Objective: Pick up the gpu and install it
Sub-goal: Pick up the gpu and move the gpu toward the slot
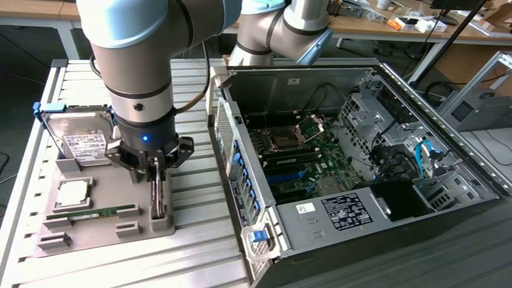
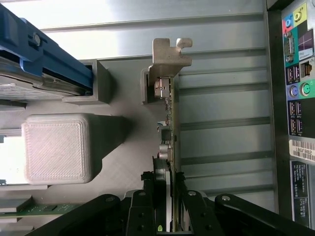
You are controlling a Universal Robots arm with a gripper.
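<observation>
My tool is clamped on the gpu, which stands on edge in the grey holder on the counter.

The open computer case lies on its side at the exterior view's right, its motherboard exposed. The slatted counter carries the holder beside it. In the holder a silver hard drive with a white label stands in a blue frame, well apart from my tool. The gpu is a thin dark card seen edge-on. In the wrist view its silver metal bracket sits at the far end of the gpu, and my tool has one black finger pressed on each face. A narrow green memory stick stands on edge nearby.
</observation>
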